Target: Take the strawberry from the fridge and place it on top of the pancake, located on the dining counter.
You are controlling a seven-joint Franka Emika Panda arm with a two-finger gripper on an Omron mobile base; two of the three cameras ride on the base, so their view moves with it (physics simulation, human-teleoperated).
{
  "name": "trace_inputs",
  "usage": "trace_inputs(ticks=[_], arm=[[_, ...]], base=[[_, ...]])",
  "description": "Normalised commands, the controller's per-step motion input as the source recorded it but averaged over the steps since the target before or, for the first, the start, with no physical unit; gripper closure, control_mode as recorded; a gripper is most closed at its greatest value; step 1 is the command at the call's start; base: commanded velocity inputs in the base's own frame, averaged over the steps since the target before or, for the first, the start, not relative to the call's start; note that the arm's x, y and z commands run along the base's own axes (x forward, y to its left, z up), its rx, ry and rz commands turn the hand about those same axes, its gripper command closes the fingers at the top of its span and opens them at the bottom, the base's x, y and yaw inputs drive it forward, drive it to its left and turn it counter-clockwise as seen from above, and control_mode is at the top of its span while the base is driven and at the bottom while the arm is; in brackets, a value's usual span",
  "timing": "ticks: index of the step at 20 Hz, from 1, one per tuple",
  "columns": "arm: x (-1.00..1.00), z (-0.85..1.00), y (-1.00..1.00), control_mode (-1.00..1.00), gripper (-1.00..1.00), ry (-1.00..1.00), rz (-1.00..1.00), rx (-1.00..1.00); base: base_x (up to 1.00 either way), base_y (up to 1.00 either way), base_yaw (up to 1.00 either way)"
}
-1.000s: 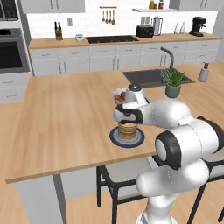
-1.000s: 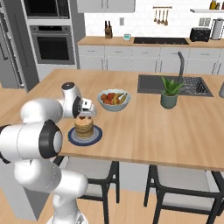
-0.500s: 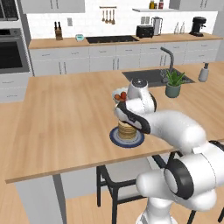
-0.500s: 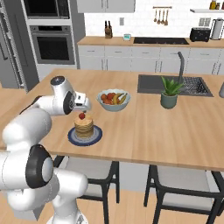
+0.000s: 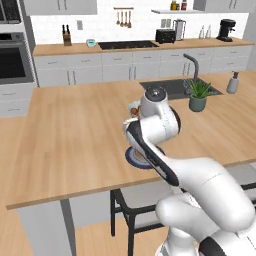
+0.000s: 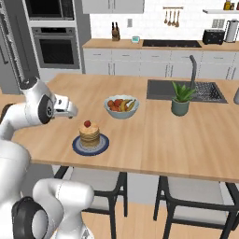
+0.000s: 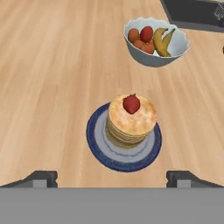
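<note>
While the gripper (image 7: 112,177) hangs over the counter (image 7: 52,78) with tips spread wide and nothing between them, the strawberry (image 7: 131,104) sits on the pancake (image 7: 130,120), stacked on its blue plate (image 7: 100,151). Fruit bowl (image 7: 156,41) stands near, apart.

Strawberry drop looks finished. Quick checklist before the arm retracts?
1. Strawberry on top of the pancake: ok.
2. Stack upright, centred on the plate: ok.
3. Gripper open, nothing between the fingertips: ok.
4. Gripper apart from the stack, off to its side in the right base view: ok.
5. Fruit bowl apart from the plate: ok.
6. Fridge doors closed: cannot tell.
</note>
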Motion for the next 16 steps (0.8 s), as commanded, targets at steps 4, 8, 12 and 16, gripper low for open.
trace_inputs(ticks=[4,8,12,16], arm=[[-0.94,0.01,0.69,-1.00,-1.00,0.06,0.00,-0.01],[-0.58,0.00,0.54,-1.00,-1.00,0.13,0.00,-0.03],[-0.50,0.00,0.70,-1.00,-1.00,0.12,-0.02,-0.12],[-0.44,0.00,0.41,-1.00,-1.00,0.22,-0.10,-0.10]], base=[[0.00,0.00,0.00],[0.00,0.00,0.00],[0.00,0.00,0.00],[0.00,0.00,0.00]])
